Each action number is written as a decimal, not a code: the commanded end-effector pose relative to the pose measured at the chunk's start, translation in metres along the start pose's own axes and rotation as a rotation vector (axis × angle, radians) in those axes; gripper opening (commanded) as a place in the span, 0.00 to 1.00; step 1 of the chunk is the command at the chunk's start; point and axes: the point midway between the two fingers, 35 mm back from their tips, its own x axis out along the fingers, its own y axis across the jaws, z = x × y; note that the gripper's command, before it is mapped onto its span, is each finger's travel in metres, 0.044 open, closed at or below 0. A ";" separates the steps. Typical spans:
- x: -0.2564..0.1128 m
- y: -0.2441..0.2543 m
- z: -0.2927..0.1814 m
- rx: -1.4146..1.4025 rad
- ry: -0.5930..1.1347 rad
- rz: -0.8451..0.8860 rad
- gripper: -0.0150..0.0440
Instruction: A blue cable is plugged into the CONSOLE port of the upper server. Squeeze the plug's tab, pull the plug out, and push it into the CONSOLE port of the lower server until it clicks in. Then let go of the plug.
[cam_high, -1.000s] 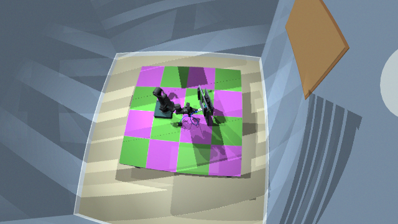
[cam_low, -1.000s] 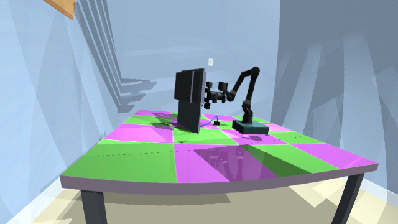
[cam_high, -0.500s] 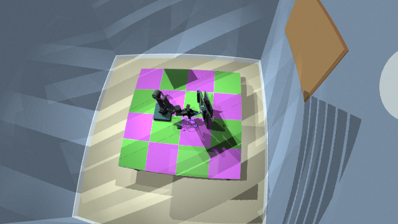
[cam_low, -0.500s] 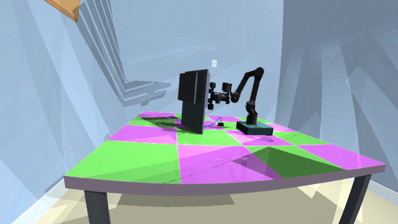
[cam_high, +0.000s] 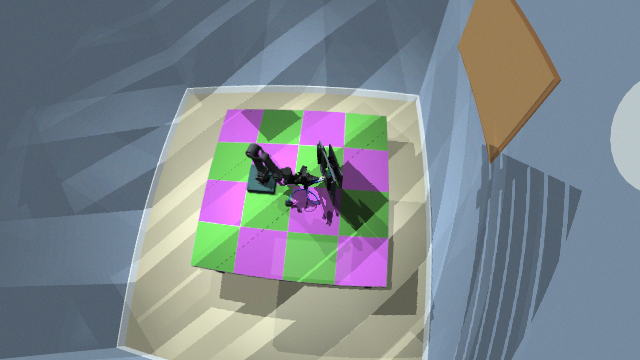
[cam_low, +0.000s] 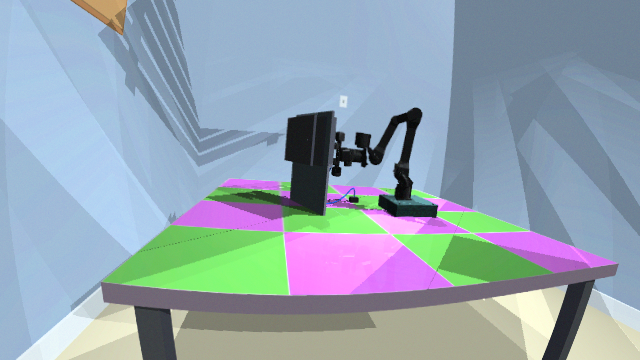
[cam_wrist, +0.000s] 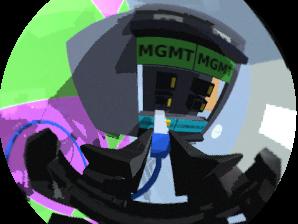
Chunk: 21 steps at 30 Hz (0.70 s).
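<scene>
The black two-fingered claw (cam_high: 320, 180) (cam_wrist: 160, 131) is clamped on the blue plastic plug with a clear tip (cam_wrist: 160, 143), in front of the dark upright server panel (cam_high: 330, 167) (cam_low: 308, 187) (cam_wrist: 102, 80); light and probably rigid, it is best gripped by its sides, its cable likely flexing.

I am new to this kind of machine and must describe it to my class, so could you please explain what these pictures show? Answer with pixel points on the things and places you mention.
The machine is one black jointed robot arm (cam_high: 272, 162) (cam_low: 409, 140) on a dark teal square base (cam_high: 255, 187) (cam_low: 422, 209). One picture looks down from above, one from beside the table, and one from the arm's own wrist.

On the green-and-violet checkered table (cam_high: 260, 250) (cam_low: 335, 260) stands an upright dark panel structure (cam_low: 307, 187) (cam_wrist: 95, 80); the wrist picture shows sockets and green MGMT labels there. The black two-fingered gripper (cam_high: 320, 179) (cam_wrist: 160, 131) is closed on a small blue plug with a pale front end (cam_wrist: 160, 144), whose blue cable (cam_high: 300, 190) (cam_low: 345, 196) (cam_wrist: 156, 175) trails away.
</scene>
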 end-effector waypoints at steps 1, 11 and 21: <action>0.003 -0.001 0.002 0.004 0.000 -0.006 0.25; 0.007 -0.002 0.003 0.004 0.000 -0.007 0.25; 0.010 -0.002 0.007 0.004 0.000 -0.007 0.25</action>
